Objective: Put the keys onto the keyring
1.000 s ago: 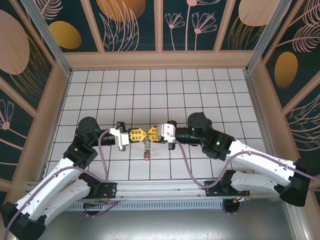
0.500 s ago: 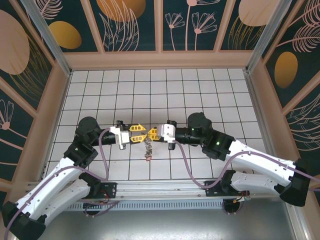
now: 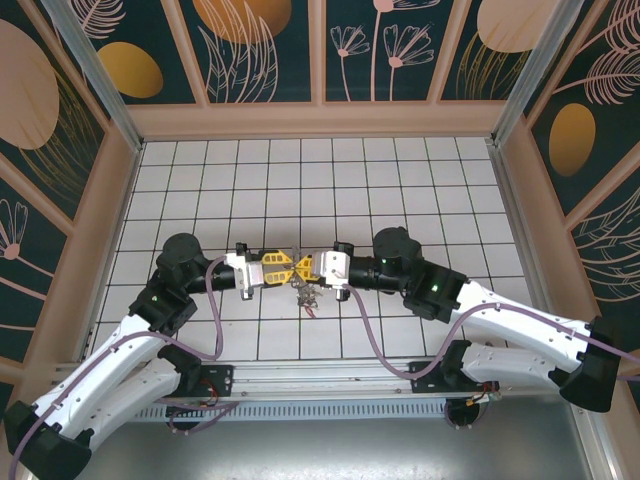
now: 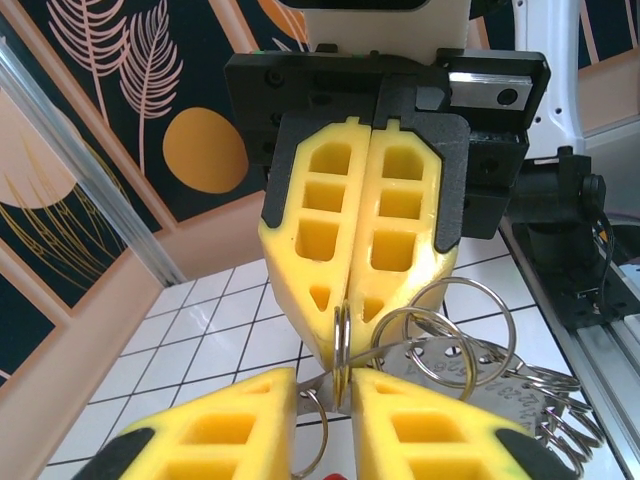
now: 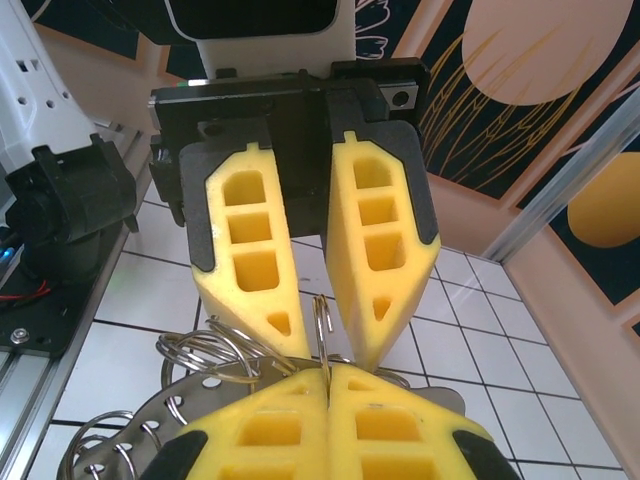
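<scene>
Pinching keyring (image 4: 341,335) edge-on with right hand (image 5: 328,372), fully closed — straddling same ring with left hand (image 4: 325,382), narrow gap, over tiled counter (image 3: 400,180).

Yellow left end effector (image 3: 292,267), silvery keyring (image 4: 341,338).

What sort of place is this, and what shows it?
Likely a robot test cell: two robot arms bolted to a rail, a white tiled floor, leaf-patterned walls closing it in.

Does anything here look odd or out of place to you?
Nothing spilled or broken. The one oddity: a tangled bunch of rings and keys dangles in the air, one ring caught edge-on where the left gripper and right gripper meet tip to tip.
</scene>
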